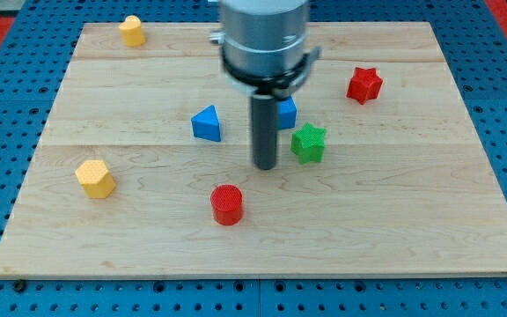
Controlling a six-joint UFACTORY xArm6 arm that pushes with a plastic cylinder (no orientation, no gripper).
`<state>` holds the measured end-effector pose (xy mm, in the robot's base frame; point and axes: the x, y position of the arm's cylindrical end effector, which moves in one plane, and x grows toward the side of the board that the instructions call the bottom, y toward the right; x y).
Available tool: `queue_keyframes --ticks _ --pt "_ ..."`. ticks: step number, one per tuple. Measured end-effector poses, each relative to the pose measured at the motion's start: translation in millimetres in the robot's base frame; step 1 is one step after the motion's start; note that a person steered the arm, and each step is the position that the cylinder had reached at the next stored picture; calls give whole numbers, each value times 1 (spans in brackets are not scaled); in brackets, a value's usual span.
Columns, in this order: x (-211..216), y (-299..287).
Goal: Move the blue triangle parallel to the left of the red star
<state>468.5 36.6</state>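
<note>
My tip (265, 165), a bare rod holding nothing, rests between the blue triangle (206, 123) and green star (308, 143). The triangle sits well left of, and lower than, the red star (364, 84). Best circle below it and push up-right, steering clear of the blue block (286, 113).

A: Where does your one camera sit?
B: You look down steeply from the near edge of the wooden board (148, 255), fairly close; the board fills the view, the arm's housing (264, 35) cropped at top.

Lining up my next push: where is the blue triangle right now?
The blue triangle sits left of centre on the board, left of my tip, with the red cylinder below it.
</note>
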Motion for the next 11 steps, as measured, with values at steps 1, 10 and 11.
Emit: queue_keyframes --ticks 1,10,11 --pt "-27 37" --pt "-37 -109" --pt "-64 -122"
